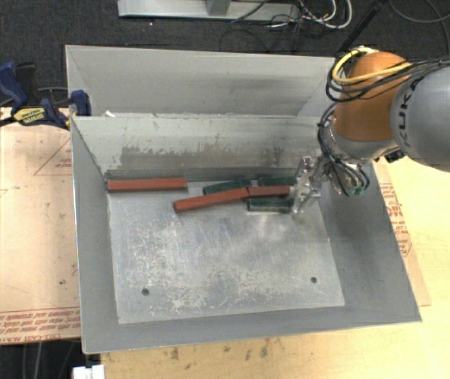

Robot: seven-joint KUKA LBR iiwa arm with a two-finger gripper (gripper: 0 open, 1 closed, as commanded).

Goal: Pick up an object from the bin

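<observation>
The jaws hang low at the right end of a small cluster of sticks, touching or just beside a dark green stick (pixel 268 205). It lies near the foot of the back wall of the bin (pixel 209 290), close to the right slope. I cannot tell whether the jaws are open or closed. A slanted red stick (pixel 209 202) lies left of it, and another red stick (pixel 146 185) hugs the back edge. The front floor lies open.

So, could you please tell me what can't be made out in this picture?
Camera view: right ends of the dark green sticks and short red-brown stick, hidden behind the claw.
Camera view: how those sticks overlap, too small to tell.
Camera view: bin's right wall, partly covered by the arm.
</observation>
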